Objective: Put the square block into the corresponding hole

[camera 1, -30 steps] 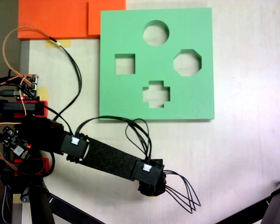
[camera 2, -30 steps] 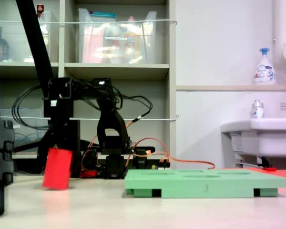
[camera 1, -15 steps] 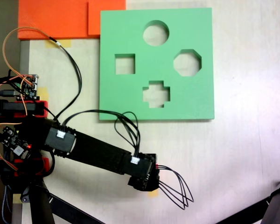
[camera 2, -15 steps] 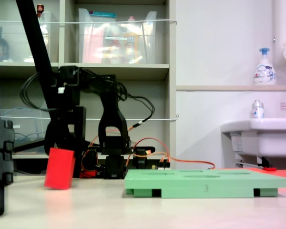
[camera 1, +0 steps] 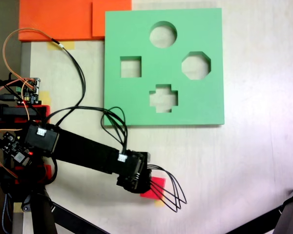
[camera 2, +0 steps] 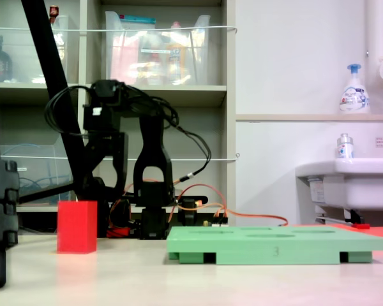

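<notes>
My end effector (camera 1: 147, 184) partly covers the square block (camera 1: 155, 187), grip unclear; bare table (camera 1: 244, 161) separates it from the green board's (camera 1: 205, 105) near edge.

Square block (camera 2: 77, 227): matt red foam. Green board (camera 1: 164, 105): matt, smooth foam. Orange slabs (camera 1: 58, 18): matt foam. Arm (camera 1: 83, 151): black matt plastic. Table (camera 1: 249, 161): smooth, slightly glossy.

Looks like a lab or utility room, not a home. Open shelving (camera 2: 159, 95) with clear storage bins (camera 2: 156, 51), a wall-mounted sink (camera 2: 348, 182) with a soap pump bottle (camera 2: 354, 89) on the ledge, bare pale counter (camera 1: 244, 165), exposed controller board and loose wiring (camera 1: 27, 90) at the arm's base.
</notes>
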Tool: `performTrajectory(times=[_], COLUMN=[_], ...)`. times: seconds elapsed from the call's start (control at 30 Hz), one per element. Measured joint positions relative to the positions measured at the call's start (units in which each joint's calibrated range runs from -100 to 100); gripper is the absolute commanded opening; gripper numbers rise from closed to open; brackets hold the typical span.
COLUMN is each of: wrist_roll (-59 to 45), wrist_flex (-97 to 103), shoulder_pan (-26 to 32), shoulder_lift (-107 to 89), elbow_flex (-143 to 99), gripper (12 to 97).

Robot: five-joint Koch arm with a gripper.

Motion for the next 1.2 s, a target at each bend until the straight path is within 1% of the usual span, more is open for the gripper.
performTrajectory(times=[0.1,0.23,0.4,0.67,0.77,1.03,1.2], wrist_roll=[0.0,0.7,0.7,2.0,2.4,4.4,5.3], wrist_flex=[0.0,0.0,0.0,0.1,0.4,0.4,0.4], shoulder_pan=[-0.6,-1.9,-3.0,-3.5,-2.5,0.7,1.6], shoulder_lift=[-0.5,-2.1,-1.5,8.3,11.8,11.9,11.9], elbow_flex=[0.1,2.0,2.1,2.1,4.1,6.9,11.5], gripper=[67.3,70.6,70.7,70.7,70.7,70.9,70.7])
